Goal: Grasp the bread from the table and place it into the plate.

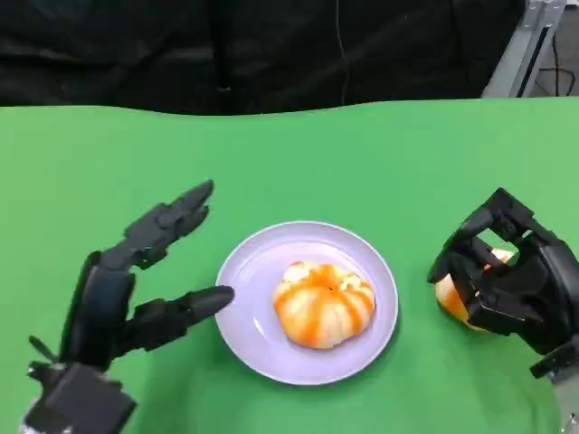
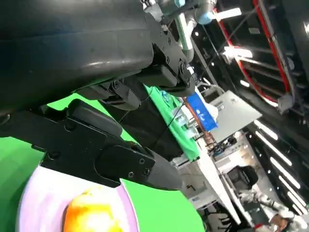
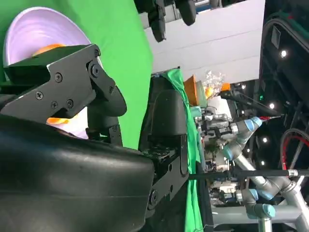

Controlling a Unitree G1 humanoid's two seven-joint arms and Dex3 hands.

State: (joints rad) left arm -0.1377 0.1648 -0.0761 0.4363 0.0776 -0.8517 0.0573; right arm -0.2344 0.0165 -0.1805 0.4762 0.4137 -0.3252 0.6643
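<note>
Your left hand (image 1: 136, 280) hovers over the green table (image 1: 81, 163) in the head view, fingers spread apart and reaching toward the plate (image 1: 362, 262), holding nothing; the lower fingertip sits just beside the plate's near-left rim, the upper fingers angle up and away from it. Your right hand (image 1: 507, 280) sits to the right of the plate with its fingers curled above a bread (image 1: 445, 294), an orange and pale piece that peeks out at the hand's left side and between the fingers, resting on the table apart from the plate. On the plate you see a second bread (image 1: 323, 304), round, ridged like a small pumpkin, glossy orange with pale cream streaks, lying slightly right of the plate's middle. From the left wrist view your left hand (image 2: 111, 121) shows as a black shell with fingers spread over the green cloth, nothing between them; beyond the lower finger you can see the pale lilac plate (image 2: 38, 193) with the orange bread (image 2: 91, 215) on it. From the right wrist view your right hand (image 3: 77, 121) looms close, its fingers bent inward; slivers of orange show past the fingers, both from the bread on the plate (image 3: 43, 24).
</note>
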